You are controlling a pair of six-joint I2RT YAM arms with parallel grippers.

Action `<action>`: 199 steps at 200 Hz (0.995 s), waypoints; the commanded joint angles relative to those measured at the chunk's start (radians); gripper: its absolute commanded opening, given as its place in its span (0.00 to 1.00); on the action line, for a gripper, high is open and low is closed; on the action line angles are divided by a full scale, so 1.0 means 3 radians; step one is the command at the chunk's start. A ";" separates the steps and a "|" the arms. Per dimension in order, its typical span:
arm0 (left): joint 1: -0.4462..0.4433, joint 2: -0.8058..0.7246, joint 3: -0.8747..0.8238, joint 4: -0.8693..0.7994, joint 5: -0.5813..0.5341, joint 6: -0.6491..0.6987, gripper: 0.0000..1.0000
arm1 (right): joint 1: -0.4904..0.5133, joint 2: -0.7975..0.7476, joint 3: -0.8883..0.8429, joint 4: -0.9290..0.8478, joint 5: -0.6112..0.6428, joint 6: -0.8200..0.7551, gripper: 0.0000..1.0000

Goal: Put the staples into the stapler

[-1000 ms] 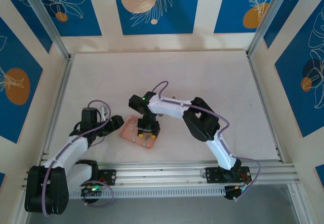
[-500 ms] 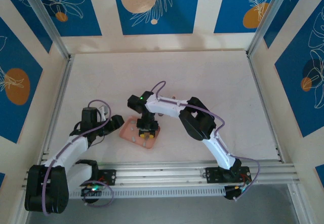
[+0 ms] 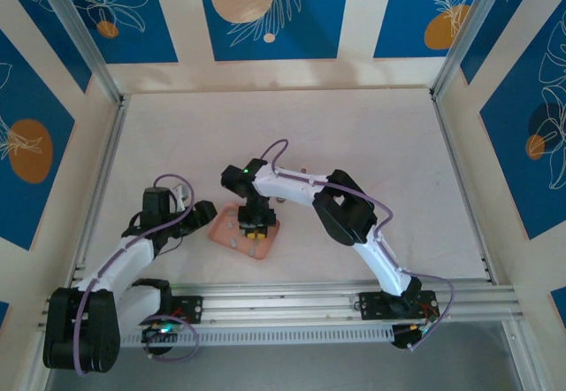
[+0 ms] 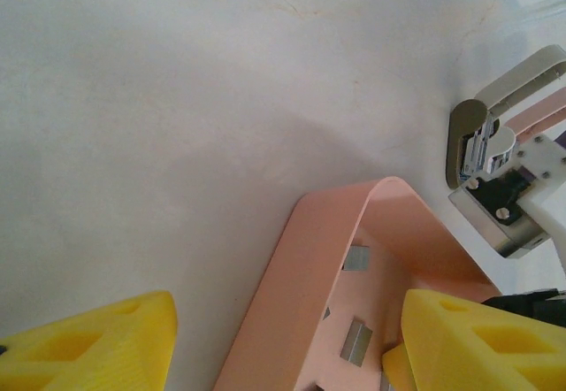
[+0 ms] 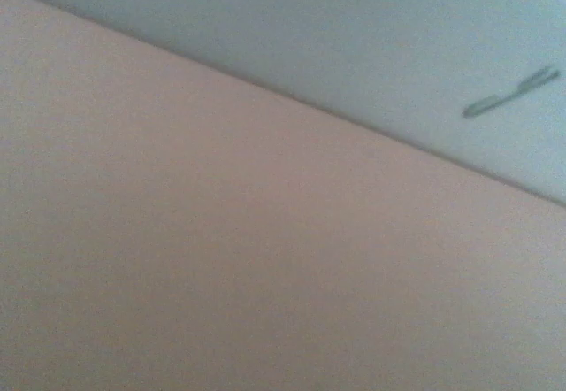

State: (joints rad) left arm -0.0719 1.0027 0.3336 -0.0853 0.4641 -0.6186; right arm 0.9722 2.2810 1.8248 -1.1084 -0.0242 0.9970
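Right hand [image 3: 255,230] is finishing clamping shut, low in pink tray [image 4: 292,276] at near edge of counter [image 3: 354,126], possibly pinching staples [image 4: 355,257], too blurry. Left hand [image 3: 202,214] is sitting released; stapler [image 4: 478,143] is lying beside tray.

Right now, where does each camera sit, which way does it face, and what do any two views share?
Top external: above and behind the arms, looking down on the table; both arms, left gripper beside the pink tray, right gripper over it.
Left wrist: low near the table, facing the tray's corner, staples inside, stapler beyond; own yellow fingertips spread apart.
Right wrist: very close, facing blurred pink tray surface and pale table.
Shared: all three show the tray.
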 commanded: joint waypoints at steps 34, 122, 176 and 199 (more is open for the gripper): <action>0.0021 -0.0072 0.0111 0.0136 0.0036 0.0088 0.68 | 0.0036 -0.0622 -0.0289 0.0442 0.0519 -0.0022 0.14; -0.0494 0.0316 0.0825 -0.0689 -0.0341 0.0955 0.66 | -0.0426 -0.1592 -0.1030 0.0634 0.1077 -0.0274 0.14; -0.0735 0.0751 0.1534 -0.1733 -0.0549 0.2063 0.65 | -0.0690 -0.1875 -0.1371 0.0710 0.1104 -0.0427 0.14; -0.0818 0.0926 0.1697 -0.1891 -0.0567 0.2325 0.62 | -0.0743 -0.1984 -0.1494 0.0753 0.1103 -0.0444 0.14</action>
State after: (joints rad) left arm -0.2909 1.2385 0.7891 -0.4995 0.3241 -0.0963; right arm 0.7628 1.7531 1.4036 -0.8978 0.2897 0.8875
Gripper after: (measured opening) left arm 0.629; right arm 0.141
